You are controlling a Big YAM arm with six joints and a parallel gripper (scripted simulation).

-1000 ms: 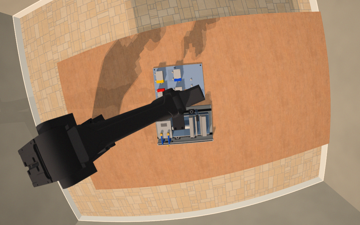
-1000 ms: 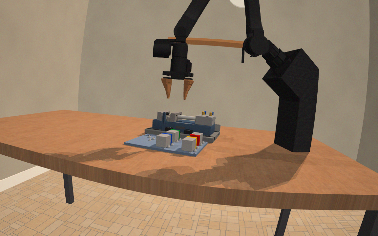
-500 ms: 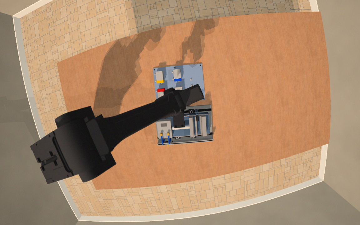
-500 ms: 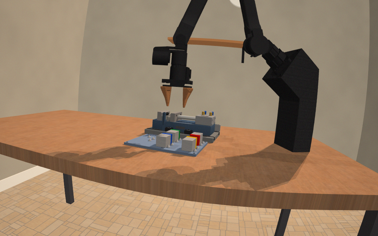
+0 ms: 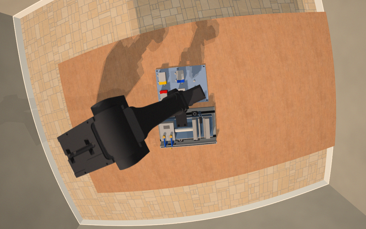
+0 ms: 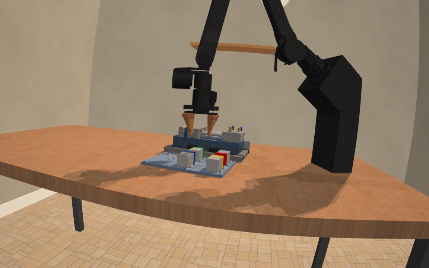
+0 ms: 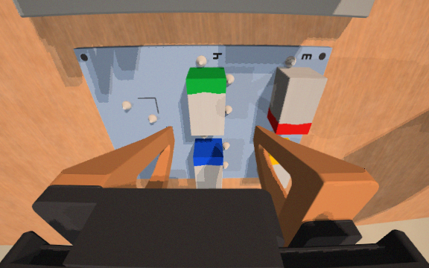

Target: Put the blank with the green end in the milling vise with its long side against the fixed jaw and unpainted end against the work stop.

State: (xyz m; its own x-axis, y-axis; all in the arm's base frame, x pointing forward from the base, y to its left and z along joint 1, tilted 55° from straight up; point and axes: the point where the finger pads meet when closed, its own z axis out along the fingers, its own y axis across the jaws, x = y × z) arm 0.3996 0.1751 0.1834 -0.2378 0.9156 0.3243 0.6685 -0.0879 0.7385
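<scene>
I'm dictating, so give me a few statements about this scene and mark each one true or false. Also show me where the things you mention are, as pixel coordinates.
1. Four blanks are on the blue plate (image 5: 202,71) (image 6: 156,159) (image 7: 170,67). True.
2. The green-ended blank (image 5: 181,89) (image 6: 196,153) (image 7: 206,112) has its painted end pointing away from the vise (image 5: 207,128) (image 6: 210,144) (image 7: 199,7). False: it points toward the vise.
3. The red-ended blank (image 5: 164,95) (image 6: 223,159) (image 7: 298,100) and yellow-ended blank (image 5: 162,77) (image 6: 214,163) (image 7: 281,175) have their painted ends facing each other. True.
4. The tool (image 6: 199,136) (image 7: 214,133) is gripping the blue-ended blank (image 5: 180,75) (image 6: 185,159) (image 7: 208,176). False: it's open, holding nothing; that blank is on the plate.
</scene>
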